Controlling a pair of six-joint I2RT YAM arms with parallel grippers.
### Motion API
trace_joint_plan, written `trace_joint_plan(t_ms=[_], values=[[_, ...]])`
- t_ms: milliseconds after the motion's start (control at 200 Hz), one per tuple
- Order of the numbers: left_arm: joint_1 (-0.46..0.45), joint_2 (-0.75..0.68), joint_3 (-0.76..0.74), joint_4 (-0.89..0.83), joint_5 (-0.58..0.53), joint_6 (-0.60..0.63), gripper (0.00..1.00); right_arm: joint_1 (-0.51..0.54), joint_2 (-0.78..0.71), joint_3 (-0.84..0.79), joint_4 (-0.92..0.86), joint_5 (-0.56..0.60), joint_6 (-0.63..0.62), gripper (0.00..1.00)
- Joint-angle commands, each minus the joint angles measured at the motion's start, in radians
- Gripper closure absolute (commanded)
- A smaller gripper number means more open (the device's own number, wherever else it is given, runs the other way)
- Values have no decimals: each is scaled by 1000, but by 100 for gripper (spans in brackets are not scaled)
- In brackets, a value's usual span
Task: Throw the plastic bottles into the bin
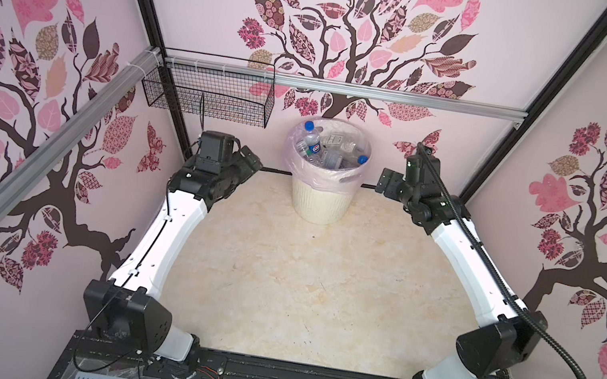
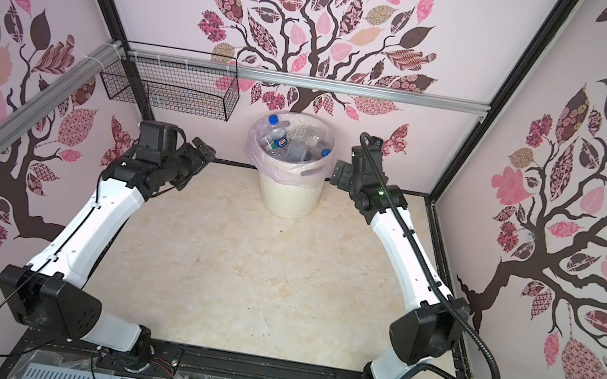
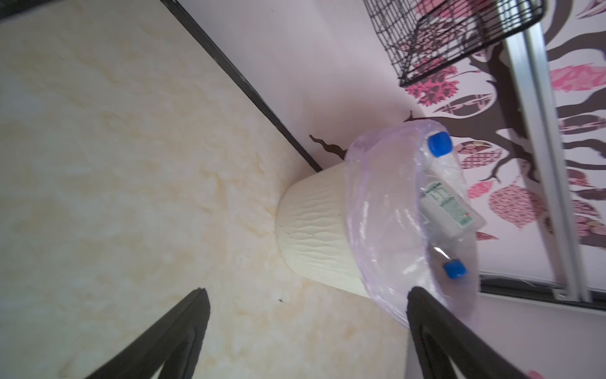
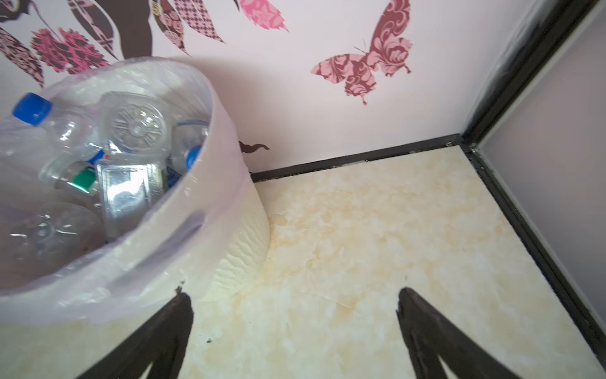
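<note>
Plastic bottles (image 1: pixel 327 151) lie heaped inside the bin (image 1: pixel 317 203), filling it almost to the rim; most are clear, several show blue caps, one carries a blue label and another a white and green one. The bin is round, cream-white and ribbed, narrower at its foot, with a translucent pale pink bag (image 1: pixel 337 179) lining it and folded down over the rim. It stands upright on the tabletop (image 1: pixel 317 294) at the far edge, close against the back wall (image 1: pixel 206 13) and about midway across. The left gripper (image 3: pixel 306 292) hangs near the bin on one side and the right gripper (image 4: pixel 293 292) near it on the other; each has its fingers spread wide apart and grips nothing (in both top views neither gripper touches the bin). The tabletop is a cream, marble-patterned sheet with faint yellowish veins and a few small dark specks (image 1: pixel 313 236), bordered by a black frame strip (image 4: pixel 354 159) where it meets the walls. All three walls are pale pink, printed with dark brown trees bearing pink and patterned leaves, and a butterfly (image 4: pixel 364 70) sits low on the back wall near the right gripper. A silver rail (image 1: pixel 394 96) crosses the back wall above the bin, and a black wire mesh basket (image 1: pixel 208 96) hangs from it to the left.
</note>
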Motion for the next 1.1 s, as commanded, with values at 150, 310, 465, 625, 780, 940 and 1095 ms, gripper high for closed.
trace_joint_plan(t_ms=[150, 310, 465, 625, 780, 940, 1095], values=[[51, -6, -247, 264, -336, 453, 3, -111, -164, -330, 142, 122, -17, 0], [68, 30, -420, 407, -430, 608, 3, -164, -206, -528, 207, 184, -30, 1], [116, 44, -580, 534, -394, 631, 3, -187, -241, -712, 342, 261, -53, 0], [221, 28, -747, 751, -235, 601, 3, -187, -320, -974, 640, 344, -140, 0], [243, 48, -845, 946, -167, 670, 3, -187, -368, -1208, 946, 355, -162, 0], [238, 65, -883, 1006, -127, 692, 3, -186, -325, -1341, 1236, 287, -137, 1], [210, 100, -865, 1007, -97, 751, 3, -187, -184, -1322, 1382, 275, -174, 0]])
